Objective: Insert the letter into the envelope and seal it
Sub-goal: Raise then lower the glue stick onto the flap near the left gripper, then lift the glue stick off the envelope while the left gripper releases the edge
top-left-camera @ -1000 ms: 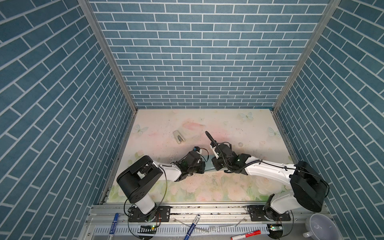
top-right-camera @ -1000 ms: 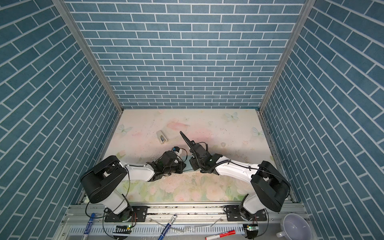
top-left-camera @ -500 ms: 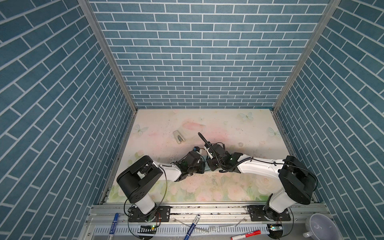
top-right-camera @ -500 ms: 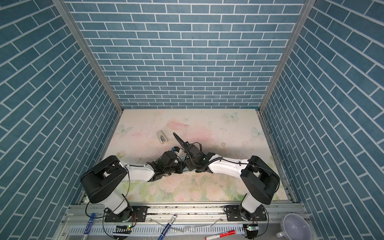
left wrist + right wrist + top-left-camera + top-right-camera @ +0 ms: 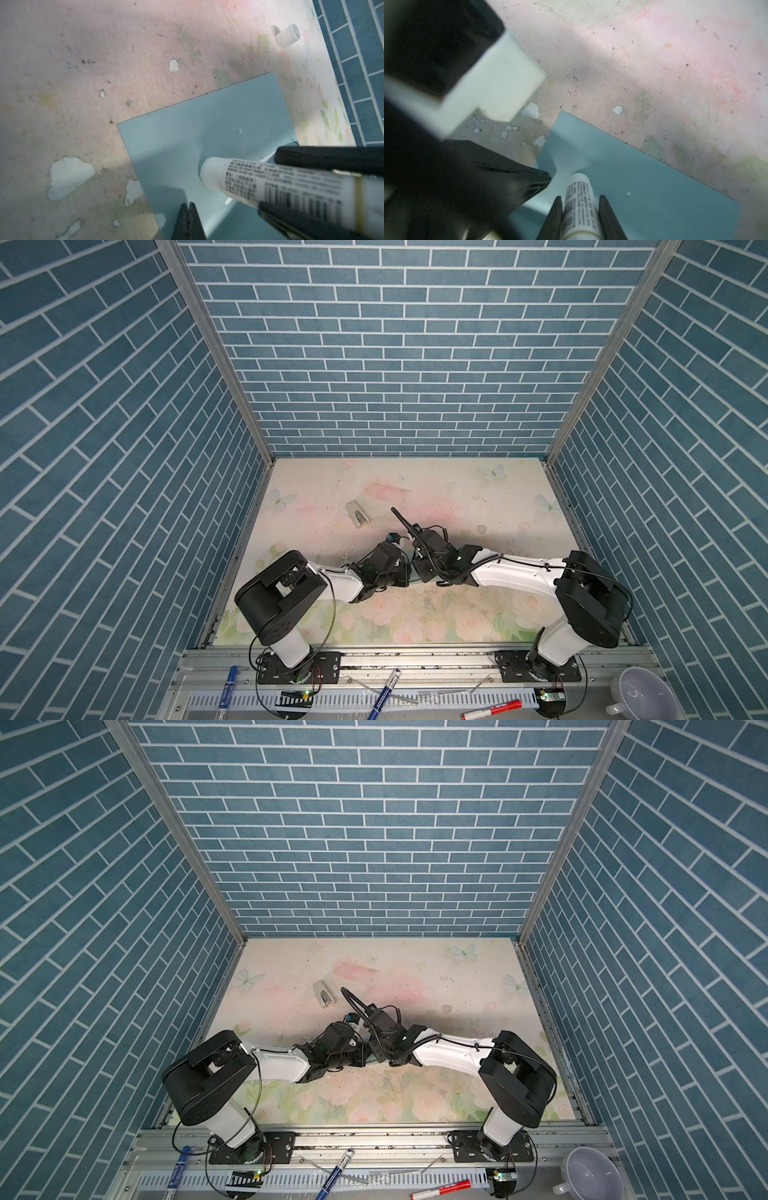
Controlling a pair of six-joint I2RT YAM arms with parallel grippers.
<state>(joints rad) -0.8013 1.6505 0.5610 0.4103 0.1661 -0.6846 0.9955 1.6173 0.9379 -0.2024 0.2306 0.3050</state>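
A small stapler [image 5: 358,514] lies left of the bench's [image 5: 436,485] middle, well apart from both arms. In both top views the arms meet low over the bench's middle, a little nearer its front edge than its back.

The left gripper [image 5: 188,207] has its jaws pressed fully together with nothing between them. Its tips sit over the teal envelope [image 5: 207,116], just inside one side edge. The envelope lies flat on the bench under the two grippers.

The right gripper [image 5: 580,199] is clamped on a white glue stick [image 5: 579,187] with black print. The stick's rounded tip is pressed onto the envelope at a fold, dimpling the paper.

Thin white slivers show along that fold; whether they are the letter cannot be told.

A white cap [image 5: 287,38] stands on its end, toward the bench's right edge.
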